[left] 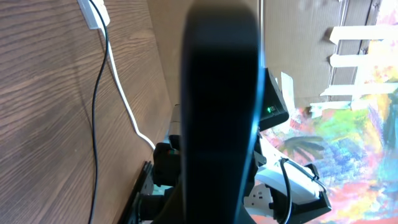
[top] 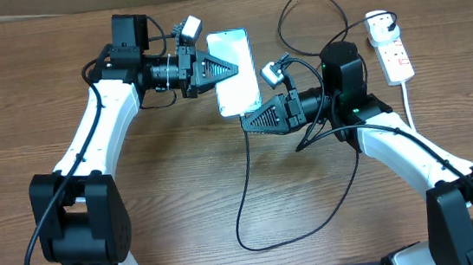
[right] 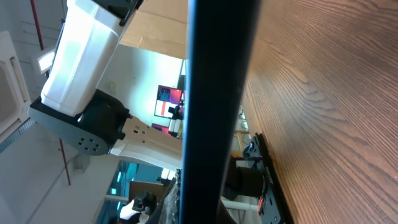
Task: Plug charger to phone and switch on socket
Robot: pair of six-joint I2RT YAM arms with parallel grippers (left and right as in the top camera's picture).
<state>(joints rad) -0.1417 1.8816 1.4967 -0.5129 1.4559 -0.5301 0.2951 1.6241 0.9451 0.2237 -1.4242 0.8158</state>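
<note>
The phone (top: 232,63), with a light-blue screen, is held flat above the table. My left gripper (top: 232,68) reaches in from the left and is shut on the phone's left side. The phone fills the left wrist view as a dark edge-on band (left: 221,93). My right gripper (top: 247,122) lies along the phone's bottom edge. It is shut on the end of the charger's thin black cable (top: 243,184), and the connector tip is hidden in the fingers. The phone also blocks the jaws in the right wrist view (right: 217,93). The white socket strip (top: 394,55) lies at the far right with the charger's white plug (top: 378,23) in it.
The black cable loops over the table in front of the right arm and behind it toward the socket. The socket's thick white cord (top: 409,103) runs toward the front right. It also shows in the left wrist view (left: 121,93). Cardboard lines the table's back edge.
</note>
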